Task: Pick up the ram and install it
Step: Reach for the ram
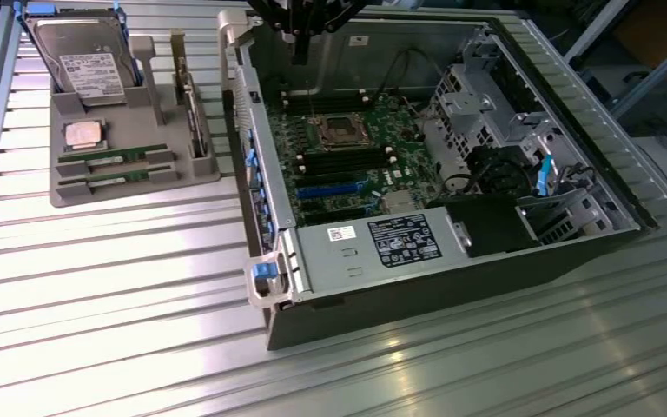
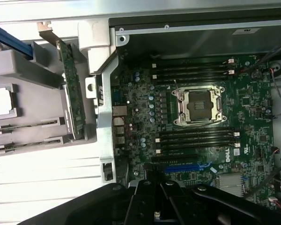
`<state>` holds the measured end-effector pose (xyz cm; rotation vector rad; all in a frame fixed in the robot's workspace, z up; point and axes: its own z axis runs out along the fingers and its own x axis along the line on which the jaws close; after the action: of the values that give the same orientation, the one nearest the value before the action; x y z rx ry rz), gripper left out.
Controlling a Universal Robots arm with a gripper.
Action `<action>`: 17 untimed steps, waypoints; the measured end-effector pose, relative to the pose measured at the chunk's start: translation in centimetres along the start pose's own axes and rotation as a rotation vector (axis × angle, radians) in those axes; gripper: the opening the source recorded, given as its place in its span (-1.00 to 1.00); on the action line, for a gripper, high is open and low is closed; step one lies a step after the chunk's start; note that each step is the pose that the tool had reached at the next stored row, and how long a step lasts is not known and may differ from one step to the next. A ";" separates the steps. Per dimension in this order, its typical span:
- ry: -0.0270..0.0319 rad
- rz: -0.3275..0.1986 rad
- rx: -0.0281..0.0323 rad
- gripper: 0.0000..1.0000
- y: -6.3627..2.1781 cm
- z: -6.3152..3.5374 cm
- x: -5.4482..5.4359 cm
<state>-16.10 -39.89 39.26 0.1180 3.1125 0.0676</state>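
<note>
Two ram sticks [image 1: 114,159] lie side by side in slots at the near end of a grey parts tray [image 1: 73,195] on the exterior view's left; they appear again as ram sticks [image 2: 28,123] in the wrist view. My dark gripper [image 1: 300,54] hangs above the far left corner of the open computer case [image 1: 426,278], well away from the tray. In the wrist view my gripper [image 2: 154,206] is shut with nothing visible between its fingers, over the motherboard's blue slot. Black memory slots [image 2: 196,137] flank the bare processor socket [image 2: 199,105].
The tray also carries a hard drive [image 1: 84,65], a square silver processor [image 1: 84,135] and an upright expansion card [image 1: 194,113]. The case wall [image 1: 241,130] stands between tray and motherboard [image 1: 351,152]. A drive cage [image 1: 485,104] and power supply [image 1: 386,243] occupy the case.
</note>
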 end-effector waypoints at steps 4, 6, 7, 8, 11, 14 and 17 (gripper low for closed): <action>-0.0001 0.000 -0.0001 -0.79 -0.03 -0.01 0.3; 0.0001 0.000 0.0000 -0.79 -0.04 -0.02 0.5; 0.0000 0.000 -0.0001 -0.79 -0.05 -0.02 0.6; 0.0001 0.000 0.0000 -0.79 -0.05 -0.02 0.7; 0.0000 0.000 0.0000 -0.79 -0.07 -0.03 0.9; 0.0000 0.000 0.0000 -0.79 -0.09 -0.03 1.2; 0.0000 0.000 0.0000 -0.79 -0.11 -0.04 1.4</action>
<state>-17.54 -39.89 39.25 0.1180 3.1125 0.0676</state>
